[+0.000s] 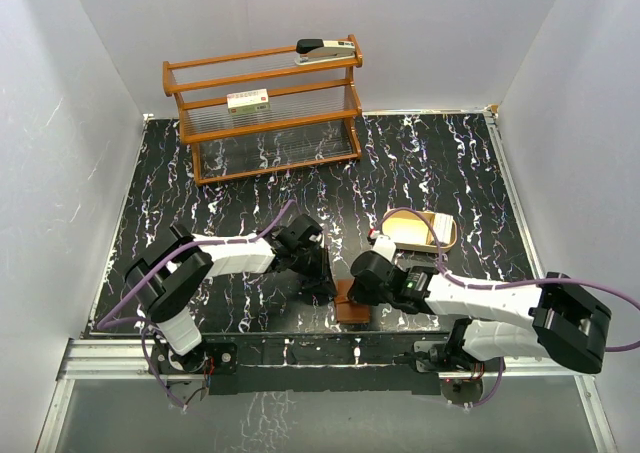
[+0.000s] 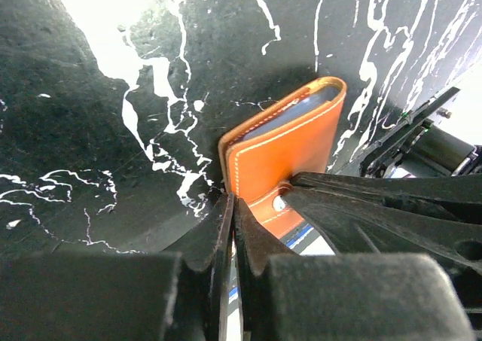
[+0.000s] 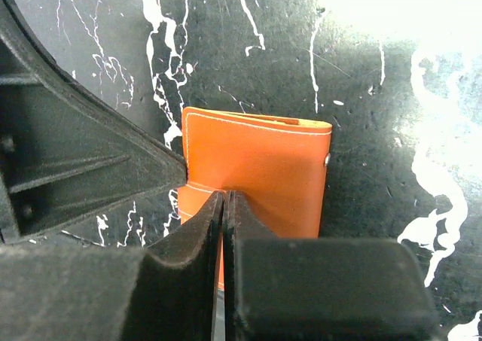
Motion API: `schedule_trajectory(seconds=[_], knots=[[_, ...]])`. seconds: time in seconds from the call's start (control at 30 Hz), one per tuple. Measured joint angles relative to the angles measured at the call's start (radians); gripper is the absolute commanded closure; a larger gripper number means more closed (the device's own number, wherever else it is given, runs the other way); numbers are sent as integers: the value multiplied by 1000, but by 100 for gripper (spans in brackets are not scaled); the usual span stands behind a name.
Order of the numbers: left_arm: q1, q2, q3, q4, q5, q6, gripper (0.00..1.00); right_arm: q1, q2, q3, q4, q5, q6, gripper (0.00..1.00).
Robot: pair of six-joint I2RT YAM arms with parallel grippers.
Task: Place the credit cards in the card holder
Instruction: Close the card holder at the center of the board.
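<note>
My left end effector point(image 2: 230, 209) is pressed together, fingertips low on the black marbled surface point(image 1: 440, 163), right at the near left corner of the card holder point(image 2: 290, 149). My right end effector point(image 3: 225, 205) is pressed together too, its tips over the middle of the same wallet. A sliver of orange shows in the seam between those fingers, but I cannot tell whether any leather is actually caught there.

The card holder lies folded shut on the surface between my two end effectors, near the front edge and roughly central. Its brown leather cover faces up, and the snap sits by my right finger. From my left wrist view, a blue-grey edge of the credit cards point(image 2: 297, 114) shows inside the fold along the far side.

The tan tray point(image 1: 447, 235) sits behind my right arm, well apart from the wallet. At the back stands a wooden rack point(image 1: 262, 123), with a stapler point(image 1: 325, 49) on top and a white box point(image 1: 248, 100) on its shelf.
</note>
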Motion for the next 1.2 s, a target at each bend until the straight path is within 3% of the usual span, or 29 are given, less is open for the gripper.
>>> schedule_trajectory(seconds=[0.37, 0.67, 0.87, 1.2], knots=[[0, 26, 13, -37, -32, 0, 96, 0, -61, -47, 6, -24, -4, 97], [-5, -11, 20, -70, -61, -13, 89, 0, -71, -61, 22, -25, -5, 98], [-17, -59, 0, 30, -11, -53, 90, 0, -102, -93, 51, -29, -2, 98], [-77, 9, -14, 107, 45, -78, 95, 0, -113, -100, 52, -35, -2, 97]])
